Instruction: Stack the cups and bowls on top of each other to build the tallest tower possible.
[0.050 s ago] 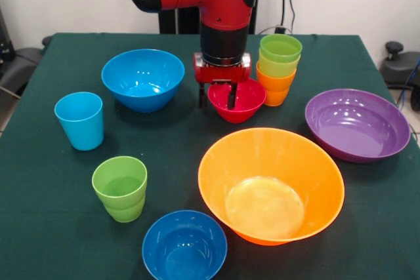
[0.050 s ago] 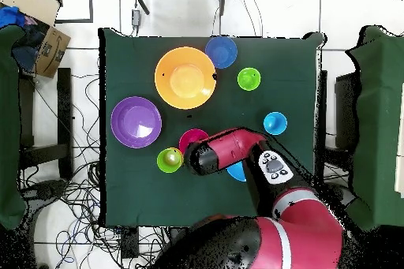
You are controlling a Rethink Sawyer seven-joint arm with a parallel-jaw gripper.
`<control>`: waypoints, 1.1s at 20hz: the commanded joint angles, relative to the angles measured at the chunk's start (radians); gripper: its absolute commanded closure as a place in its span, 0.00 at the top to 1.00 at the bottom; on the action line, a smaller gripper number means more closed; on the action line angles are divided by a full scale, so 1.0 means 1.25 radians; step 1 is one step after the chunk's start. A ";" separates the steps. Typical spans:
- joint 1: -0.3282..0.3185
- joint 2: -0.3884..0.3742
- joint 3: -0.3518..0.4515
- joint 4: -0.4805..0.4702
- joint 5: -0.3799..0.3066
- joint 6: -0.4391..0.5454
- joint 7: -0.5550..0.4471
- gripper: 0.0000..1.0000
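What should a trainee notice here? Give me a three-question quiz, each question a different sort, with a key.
1. Which bowl's rim does the open gripper straddle? A) purple B) red C) large orange
2. True or false: the light blue cup stands alone, apart from the stack of cups.
3. Fill in: the lowest cup in the stack is ___.

Key: 1. B, the red bowl. 2. True. 3. Orange.
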 commanded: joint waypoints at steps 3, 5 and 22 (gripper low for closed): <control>-0.010 0.065 0.021 -0.044 -0.047 -0.071 -0.028 1.00; -0.011 0.065 0.023 -0.045 -0.046 -0.064 -0.033 1.00; -0.011 0.053 0.014 -0.045 -0.048 -0.052 -0.042 0.00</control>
